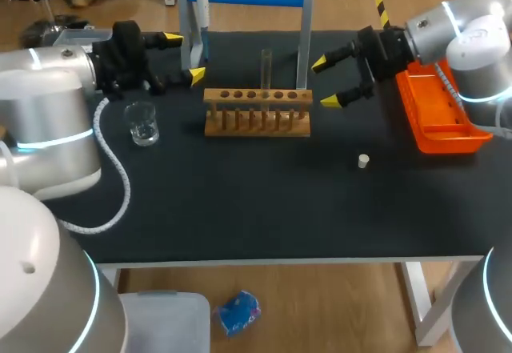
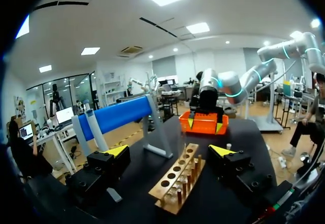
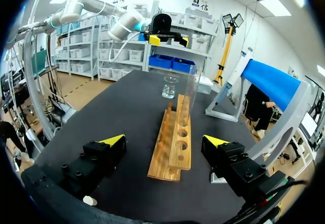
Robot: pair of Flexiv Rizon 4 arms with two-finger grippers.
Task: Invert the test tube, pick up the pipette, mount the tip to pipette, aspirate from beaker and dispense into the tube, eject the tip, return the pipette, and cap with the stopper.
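Wooden tube rack (image 1: pixel 257 121) by the bench's (image 1: pixel 240 209) far edge holds one upright test tube (image 1: pixel 266 69); left jaws and right jaws gape, empty.

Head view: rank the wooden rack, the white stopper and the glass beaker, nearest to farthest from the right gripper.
1. Wooden rack, its end just beside the right gripper.
2. White stopper, alone toward the front edge.
3. Glass beaker, far across on the left side.

Lab: wooden test-tube rack (image 1: pixel 257 111), glass beaker (image 1: pixel 142 123), test tube (image 1: pixel 266 69) on black table (image 1: pixel 240 201).
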